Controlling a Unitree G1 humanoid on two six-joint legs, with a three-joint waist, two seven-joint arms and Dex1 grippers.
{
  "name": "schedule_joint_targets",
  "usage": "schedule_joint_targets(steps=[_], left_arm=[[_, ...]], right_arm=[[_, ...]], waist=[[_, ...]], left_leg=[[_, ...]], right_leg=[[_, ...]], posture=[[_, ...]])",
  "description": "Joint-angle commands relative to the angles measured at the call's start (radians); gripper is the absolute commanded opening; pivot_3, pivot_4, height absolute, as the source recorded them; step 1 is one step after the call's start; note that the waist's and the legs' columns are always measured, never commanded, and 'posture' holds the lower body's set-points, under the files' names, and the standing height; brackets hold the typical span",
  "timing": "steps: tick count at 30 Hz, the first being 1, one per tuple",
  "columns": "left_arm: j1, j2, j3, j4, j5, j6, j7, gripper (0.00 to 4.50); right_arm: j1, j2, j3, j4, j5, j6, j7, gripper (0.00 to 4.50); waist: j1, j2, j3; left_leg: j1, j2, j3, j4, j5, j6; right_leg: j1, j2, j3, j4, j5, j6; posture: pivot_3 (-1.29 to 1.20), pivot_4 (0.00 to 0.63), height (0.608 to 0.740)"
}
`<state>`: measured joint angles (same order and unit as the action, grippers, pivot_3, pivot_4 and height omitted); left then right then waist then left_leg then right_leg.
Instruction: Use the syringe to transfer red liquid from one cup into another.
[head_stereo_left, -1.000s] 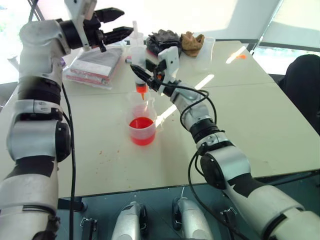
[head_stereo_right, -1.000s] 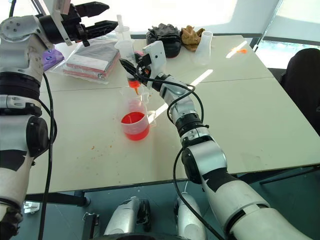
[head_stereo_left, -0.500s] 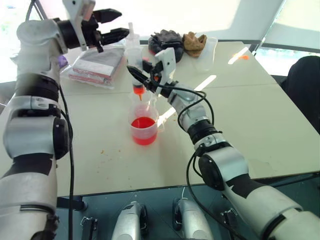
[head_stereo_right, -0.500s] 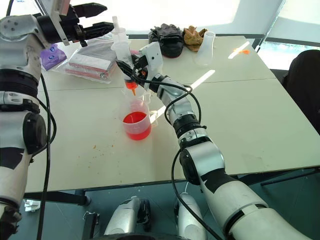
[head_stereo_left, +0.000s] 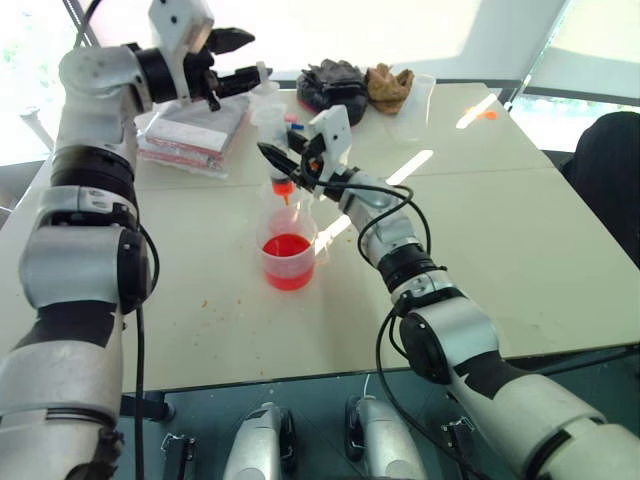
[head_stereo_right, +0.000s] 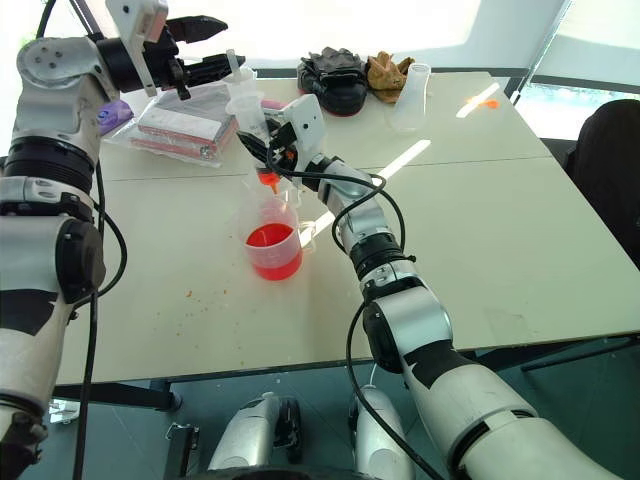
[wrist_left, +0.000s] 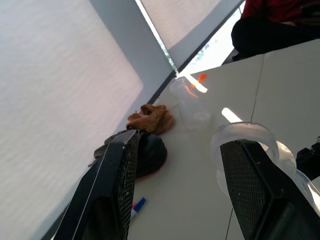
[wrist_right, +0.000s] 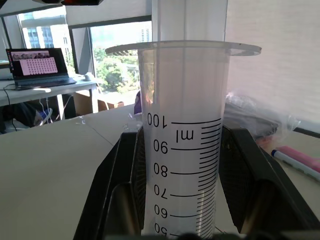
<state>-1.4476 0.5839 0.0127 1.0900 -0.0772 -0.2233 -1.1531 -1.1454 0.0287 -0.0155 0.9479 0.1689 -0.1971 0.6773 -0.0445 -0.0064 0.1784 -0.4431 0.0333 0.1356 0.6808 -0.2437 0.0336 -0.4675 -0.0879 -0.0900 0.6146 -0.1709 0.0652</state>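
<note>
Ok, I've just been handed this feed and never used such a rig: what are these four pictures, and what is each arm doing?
The two wide pictures come from the humanoid robot's head, looking down over a pale table. The other two come from cameras on its wrists, looking along the fingers.

The right gripper is shut on the syringe, held upright with its orange tip over the other cup, just behind the wide cup of red liquid. The right wrist view shows the syringe barrel close up between its fingers.

The left gripper is open, by the top of the plunger, holding nothing.

The narrower cup stands far behind the wide one, by the brown rag. Also far back lie a bagged packet, dark gloves and a brown rag.
</note>
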Motion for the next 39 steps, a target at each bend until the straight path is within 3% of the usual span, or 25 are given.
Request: schedule_joint_targets(steps=[1,39], left_arm=[[-0.020,-0.009,-0.011,-0.010,0.002,0.010,-0.064,2.58],[0.139,-0.045,-0.037,-0.082,0.041,0.023,-0.110,2.58]], right_arm=[[-0.043,0.016,-0.002,-0.028,-0.001,-0.048,0.002,1.47],[-0.094,0.013,-0.044,-0.051,0.037,-0.038,-0.010,1.47]], waist=[[0.000,0.000,0.000],[0.001,0.000,0.000]], left_leg=[[0.000,0.000,0.000,0.000,0.000,0.000],[0.000,0.000,0.000,0.000,0.000,0.000]], right_leg=[[0.000,0.000,0.000,0.000,0.000,0.000],[0.000,0.000,0.000,0.001,0.000,0.000]], posture=[[0.00,0.150,0.740],[0.00,0.150,0.740]])
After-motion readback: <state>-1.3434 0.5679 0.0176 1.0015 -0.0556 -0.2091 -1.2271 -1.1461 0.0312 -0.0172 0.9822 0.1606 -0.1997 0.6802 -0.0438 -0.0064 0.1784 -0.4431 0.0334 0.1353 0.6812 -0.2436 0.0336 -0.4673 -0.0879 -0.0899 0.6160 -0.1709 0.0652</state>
